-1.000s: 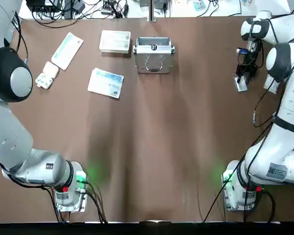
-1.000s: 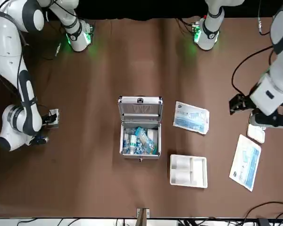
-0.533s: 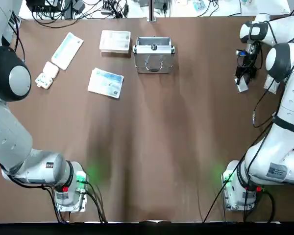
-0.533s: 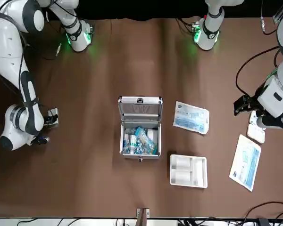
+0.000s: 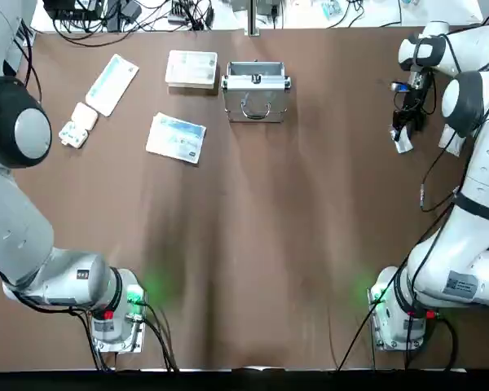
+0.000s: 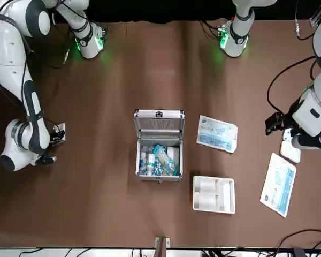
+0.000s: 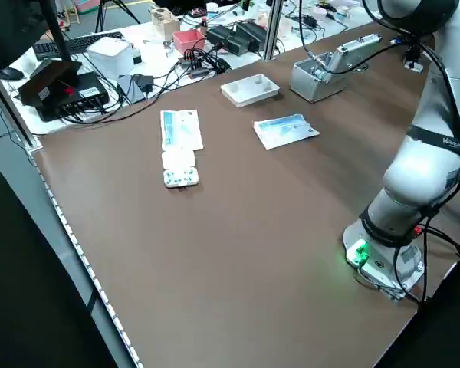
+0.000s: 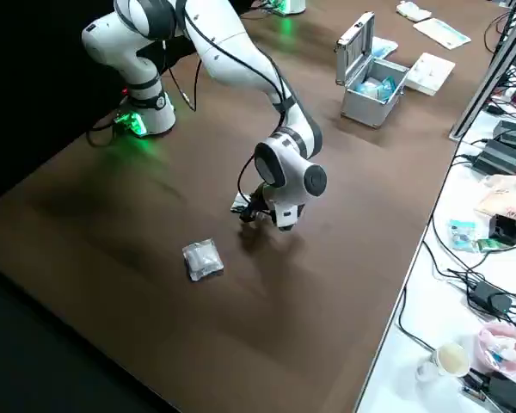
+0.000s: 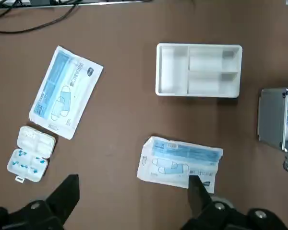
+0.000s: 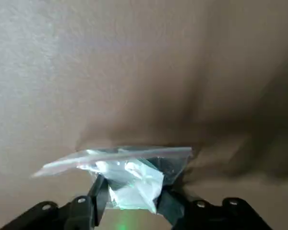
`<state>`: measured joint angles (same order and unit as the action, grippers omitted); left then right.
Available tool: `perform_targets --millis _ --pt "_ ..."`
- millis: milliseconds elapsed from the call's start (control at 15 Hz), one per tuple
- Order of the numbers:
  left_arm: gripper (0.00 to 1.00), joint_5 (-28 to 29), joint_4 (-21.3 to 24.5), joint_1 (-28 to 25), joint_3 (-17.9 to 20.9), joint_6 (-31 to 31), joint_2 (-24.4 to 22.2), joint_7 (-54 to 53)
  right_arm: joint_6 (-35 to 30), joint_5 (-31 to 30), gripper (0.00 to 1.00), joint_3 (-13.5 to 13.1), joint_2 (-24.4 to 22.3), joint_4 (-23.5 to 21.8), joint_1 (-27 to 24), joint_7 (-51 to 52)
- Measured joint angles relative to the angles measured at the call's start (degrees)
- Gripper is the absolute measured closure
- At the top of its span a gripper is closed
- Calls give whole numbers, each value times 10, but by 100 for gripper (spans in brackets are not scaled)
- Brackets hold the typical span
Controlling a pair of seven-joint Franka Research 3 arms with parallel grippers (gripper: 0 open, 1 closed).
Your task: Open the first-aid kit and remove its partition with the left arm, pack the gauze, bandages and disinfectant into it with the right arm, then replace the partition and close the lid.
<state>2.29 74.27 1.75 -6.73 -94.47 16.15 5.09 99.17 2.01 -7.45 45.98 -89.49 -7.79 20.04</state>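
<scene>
At our right edge of the table (image 5: 310, 204), our right gripper (image 10: 132, 203) pinches a clear packet (image 10: 127, 175). Our left gripper (image 9: 132, 203) hangs spread and empty above the table; the partition (image 9: 198, 70) lies beside the open case (image 6: 159, 150).

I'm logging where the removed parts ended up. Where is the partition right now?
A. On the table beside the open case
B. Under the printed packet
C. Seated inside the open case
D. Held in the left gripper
A: the partition lies flat on the table beside the open first-aid kit, touched by no gripper.
</scene>
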Motion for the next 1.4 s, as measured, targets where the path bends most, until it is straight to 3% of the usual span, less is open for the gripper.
perform_targets --millis 400,667,800,867,1267,1400 --pt "0 0 0 -3 1 -9 0 0 -14 1 52 6 0 20 3 0" --pt "0 0 0 -2 -1 -9 0 0 -40 1 85 7 0 38 5 -1" --pt "0 0 1 -1 -2 -9 0 0 -40 1 87 7 0 39 5 -1" --pt "0 0 1 0 -3 -9 0 0 -42 1 93 7 0 39 5 -1" --pt "0 0 9 6 -4 -9 0 0 -53 12 95 12 -1 49 14 -6" --pt "0 0 9 5 -4 -9 0 0 -95 45 96 16 -4 79 47 -47"
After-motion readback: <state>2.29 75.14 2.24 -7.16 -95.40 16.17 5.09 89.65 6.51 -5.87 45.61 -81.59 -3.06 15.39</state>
